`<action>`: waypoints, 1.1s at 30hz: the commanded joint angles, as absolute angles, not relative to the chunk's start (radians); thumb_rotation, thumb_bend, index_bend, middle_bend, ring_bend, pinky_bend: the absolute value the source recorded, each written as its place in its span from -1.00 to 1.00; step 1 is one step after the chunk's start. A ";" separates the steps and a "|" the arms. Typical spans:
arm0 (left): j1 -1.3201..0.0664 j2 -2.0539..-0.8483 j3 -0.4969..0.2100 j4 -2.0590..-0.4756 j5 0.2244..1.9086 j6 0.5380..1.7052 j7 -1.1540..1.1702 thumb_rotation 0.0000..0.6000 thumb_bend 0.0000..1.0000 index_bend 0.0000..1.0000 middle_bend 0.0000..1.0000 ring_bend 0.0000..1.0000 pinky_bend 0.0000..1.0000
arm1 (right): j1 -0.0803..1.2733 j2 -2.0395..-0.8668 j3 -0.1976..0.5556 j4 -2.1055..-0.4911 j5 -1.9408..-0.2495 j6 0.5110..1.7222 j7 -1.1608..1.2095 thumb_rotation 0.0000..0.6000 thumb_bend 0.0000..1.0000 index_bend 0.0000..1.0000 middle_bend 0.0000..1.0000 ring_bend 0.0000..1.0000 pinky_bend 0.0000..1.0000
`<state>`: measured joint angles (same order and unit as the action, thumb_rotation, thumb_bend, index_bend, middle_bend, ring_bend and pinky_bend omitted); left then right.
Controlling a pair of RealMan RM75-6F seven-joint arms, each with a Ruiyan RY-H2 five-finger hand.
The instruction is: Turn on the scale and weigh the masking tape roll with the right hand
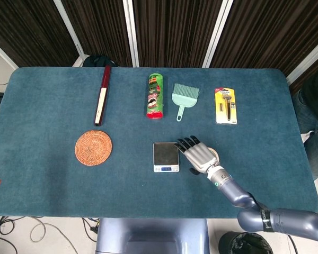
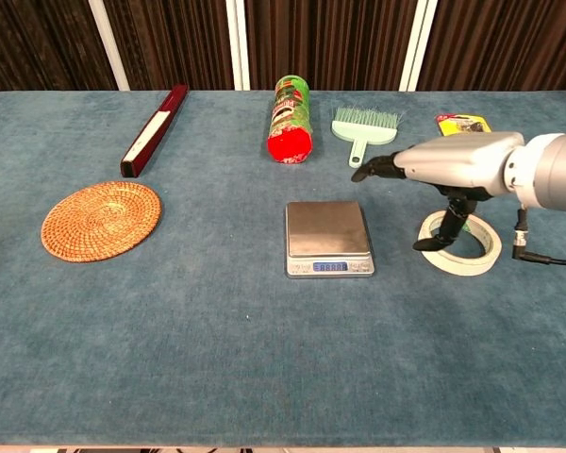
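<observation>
While your right hand (image 2: pixel 453 168) hovers with fingers (image 2: pixel 377 168) spread and holding nothing, the masking tape roll (image 2: pixel 460 242) lies flat directly beneath them, its hole facing up, the thumb dipping toward its ring. Just beyond your fingertips sits the scale (image 2: pixel 328 238), display lit, with open cloth between roll and platform.

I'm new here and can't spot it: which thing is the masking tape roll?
Start at the silver scale in the middle of the blue table. Look just to its right, under the robot's right hand: the tape roll lies flat there. It is the only pale, cream-coloured ring with an open centre.
</observation>
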<state>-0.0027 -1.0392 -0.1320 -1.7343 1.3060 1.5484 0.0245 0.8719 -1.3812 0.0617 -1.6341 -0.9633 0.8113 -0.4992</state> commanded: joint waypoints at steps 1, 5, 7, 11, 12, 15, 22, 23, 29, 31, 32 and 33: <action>-0.003 -1.040 -0.132 -1.734 1.306 1.549 0.026 1.00 -1.00 -1.00 -1.00 -1.00 -1.00 | 0.864 -1.381 0.050 -1.622 -0.963 0.807 -0.489 1.00 -0.27 -1.00 -1.00 -0.99 -0.98; -0.003 -1.041 -0.133 -1.734 1.304 1.549 0.029 1.00 -1.00 -1.00 -1.00 -1.00 -1.00 | 0.855 -1.385 0.038 -1.606 -0.970 0.804 -0.477 1.00 -0.28 -1.00 -1.00 -0.99 -0.98; -0.003 -1.042 -0.133 -1.734 1.304 1.549 0.030 1.00 -1.00 -1.00 -1.00 -1.00 -1.00 | 0.853 -1.387 0.033 -1.598 -0.972 0.802 -0.474 1.00 -0.27 -1.00 -1.00 -0.99 -0.98; -0.003 -1.041 -0.133 -1.734 1.305 1.549 0.028 1.00 -1.00 -1.00 -1.00 -1.00 -1.00 | 0.851 -1.390 0.024 -1.584 -0.968 0.791 -0.470 1.00 -0.27 -1.00 -1.00 -0.99 -0.98; -0.003 -1.041 -0.133 -1.734 1.305 1.549 0.029 1.00 -1.00 -1.00 -1.00 -1.00 -1.00 | 0.852 -1.390 0.020 -1.580 -0.964 0.787 -0.472 1.00 -0.27 -1.00 -1.00 -0.99 -0.98; -0.003 -1.041 -0.133 -1.734 1.305 1.549 0.029 1.00 -1.00 -1.00 -1.00 -1.00 -1.00 | 0.853 -1.389 0.010 -1.571 -0.950 0.780 -0.484 1.00 -0.27 -1.00 -1.00 -0.99 -0.98; -0.003 -1.043 -0.134 -1.733 1.303 1.550 0.033 1.00 -1.00 -1.00 -1.00 -1.00 -1.00 | 0.855 -1.386 -0.005 -1.554 -0.946 0.784 -0.512 1.00 -0.27 -1.00 -1.00 -0.99 -0.98; -0.003 -1.043 -0.134 -1.733 1.303 1.550 0.034 1.00 -1.00 -1.00 -1.00 -1.00 -1.00 | 0.855 -1.386 -0.007 -1.553 -0.945 0.785 -0.515 1.00 -0.28 -1.00 -1.00 -0.99 -0.98; -0.003 -1.043 -0.134 -1.734 1.303 1.550 0.034 1.00 -1.00 -1.00 -1.00 -1.00 -1.00 | 0.858 -1.387 -0.014 -1.536 -0.924 0.771 -0.520 1.00 -0.28 -1.00 -1.00 -0.99 -0.98; -0.003 -1.043 -0.134 -1.734 1.303 1.550 0.035 1.00 -1.00 -1.00 -1.00 -1.00 -1.00 | 0.861 -1.387 -0.021 -1.527 -0.917 0.765 -0.531 1.00 -0.28 -1.00 -1.00 -0.99 -0.98; -0.003 -1.044 -0.134 -1.734 1.303 1.550 0.036 1.00 -1.00 -1.00 -1.00 -1.00 -1.00 | 0.862 -1.387 -0.023 -1.525 -0.913 0.763 -0.537 1.00 -0.27 -1.00 -1.00 -0.99 -0.98; -0.003 -1.044 -0.134 -1.734 1.302 1.550 0.037 1.00 -1.00 -1.00 -1.00 -1.00 -1.00 | 0.863 -1.387 -0.025 -1.523 -0.910 0.762 -0.540 1.00 -0.27 -1.00 -1.00 -0.98 -0.98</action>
<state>-0.0034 -1.0444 -0.1342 -1.7337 1.3023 1.5504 0.0367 0.8620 -1.3869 -0.0232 -1.5253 -0.9119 0.7638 -0.5379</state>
